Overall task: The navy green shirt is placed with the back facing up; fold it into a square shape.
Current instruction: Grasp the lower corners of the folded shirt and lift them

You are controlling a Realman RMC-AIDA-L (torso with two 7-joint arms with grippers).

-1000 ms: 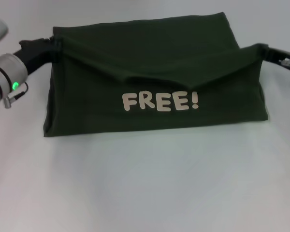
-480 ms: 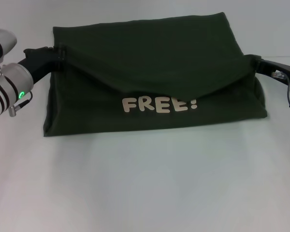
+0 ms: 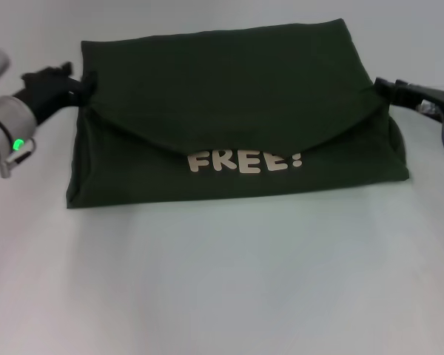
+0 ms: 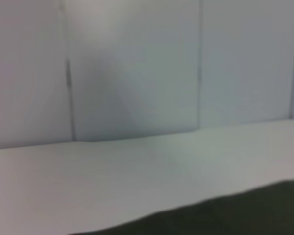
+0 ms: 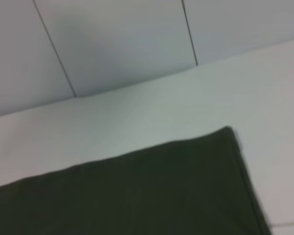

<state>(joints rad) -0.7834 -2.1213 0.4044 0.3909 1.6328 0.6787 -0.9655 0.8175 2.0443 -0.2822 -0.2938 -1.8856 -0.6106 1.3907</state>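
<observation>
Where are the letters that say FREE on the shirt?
In the head view the cream letters sit low on the navy green shirt, near its front edge, just under the draped fold whose hem covers their tops.

I have both arms reaching inward from either side at about the same height. My left claw (image 3: 80,83) sits at the end of its black wrist, silver forearm trailing back with a green light glowing. My right claw (image 3: 381,90) mirrors it, its arm running off the frame's edge.

Shirt (image 3: 237,89) between end effectors, on table (image 3: 222,281)
</observation>
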